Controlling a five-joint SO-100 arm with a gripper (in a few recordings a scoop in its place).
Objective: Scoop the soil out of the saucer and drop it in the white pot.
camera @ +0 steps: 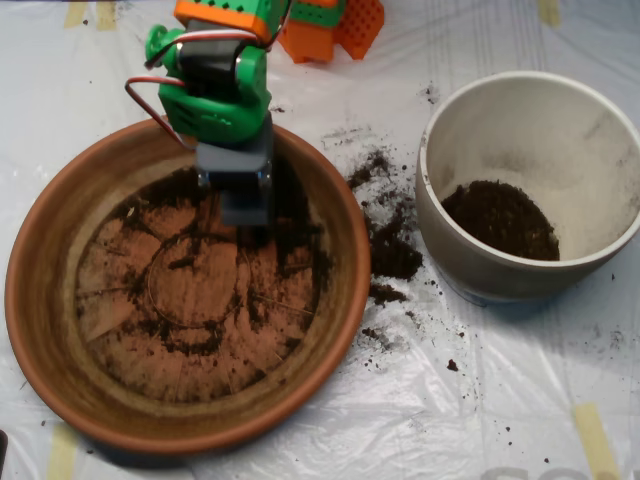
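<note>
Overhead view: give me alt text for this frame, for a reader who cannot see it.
A green robot arm holds its grey scoop down inside a wide terracotta saucer, where thin smears of dark soil lie. To the right stands a white pot with a mound of soil at its bottom, and spilled soil is scattered on the plastic sheet between the two.

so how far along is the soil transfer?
Mostly done, it seems. Done: a dark mound of soil sits in the white pot. In hand: the gripper is down in the saucer at its upper part, over the thickest remaining patch. Left: thin smears and crumbs across the saucer floor, plus spilled soil on the plastic sheet between the two.
</note>
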